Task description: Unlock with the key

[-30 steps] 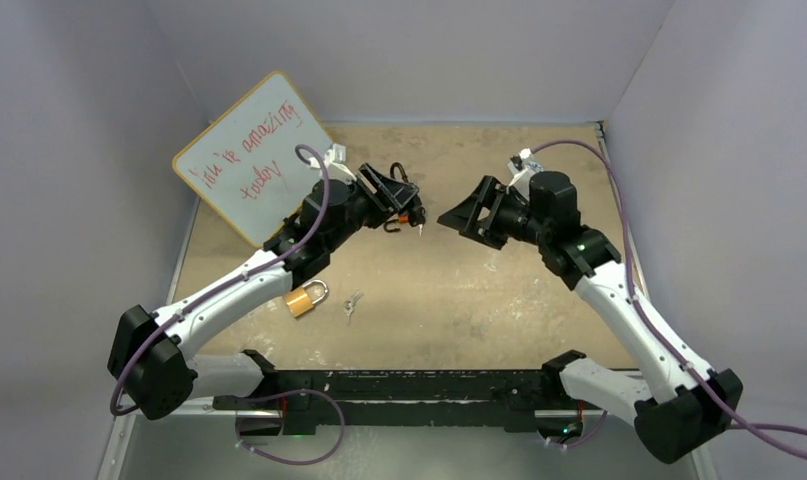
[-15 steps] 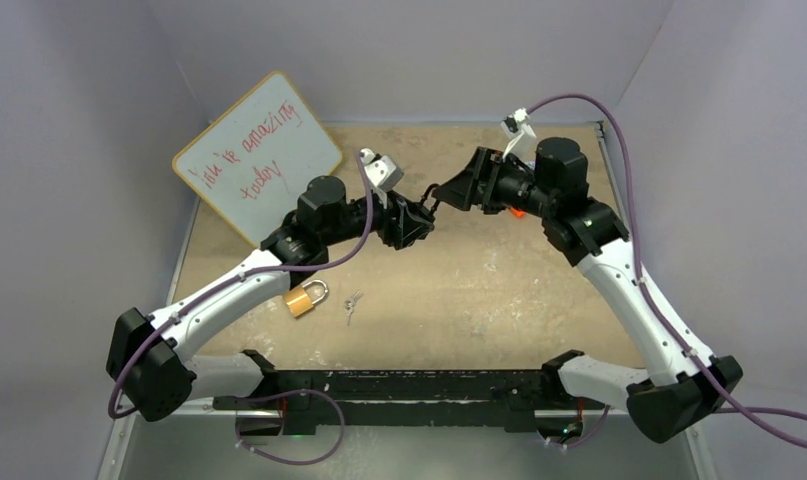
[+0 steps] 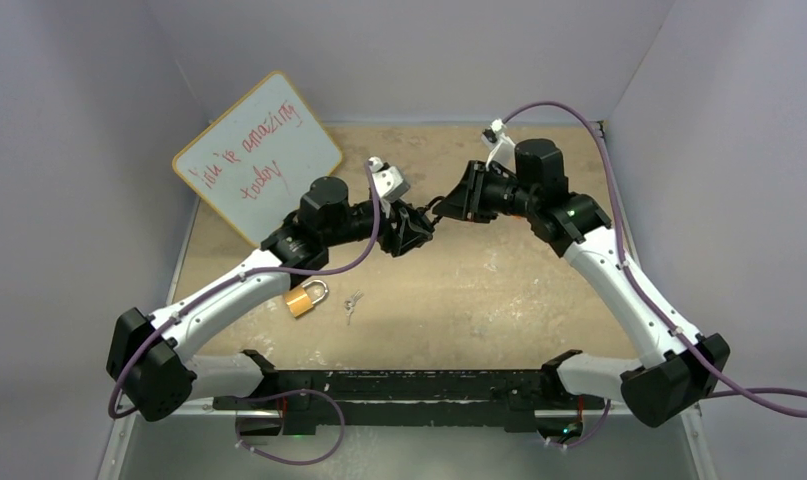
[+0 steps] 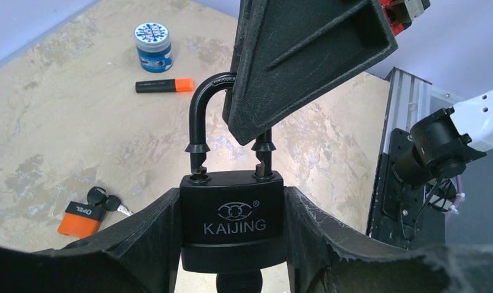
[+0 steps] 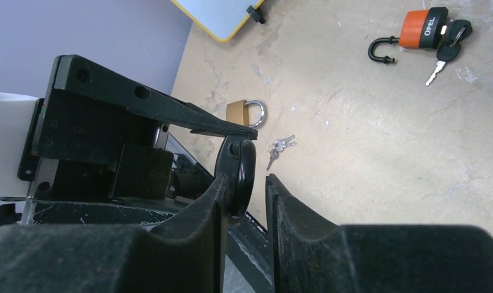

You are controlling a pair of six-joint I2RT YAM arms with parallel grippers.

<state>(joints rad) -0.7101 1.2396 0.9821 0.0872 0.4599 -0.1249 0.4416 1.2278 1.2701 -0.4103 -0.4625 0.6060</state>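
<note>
Left claw (image 3: pixel 407 228) is clamped on the body of the black padlock (image 4: pixel 231 229). It's holding the lock up off the counter (image 3: pixel 499 290), just above the middle of the overhead view, and the logo sits bottom centre in the left wrist view. Right claw (image 5: pixel 247 181) straddles the shackle (image 4: pixel 196 122) from above. The right wrist view shows a sliver of gap on one side, so I can't tell if it's actually biting. Shackle looks popped up, with its notches showing above the body, and the dark stub under the body is probably the key (image 4: pixel 237 284). So you're likely at the pull-it-open bit. Pinch the shackle squarely near the top of the arch and hold the body dead steady. Then pull straight along the legs, no twisting, or it'll jam or slip out.
</note>
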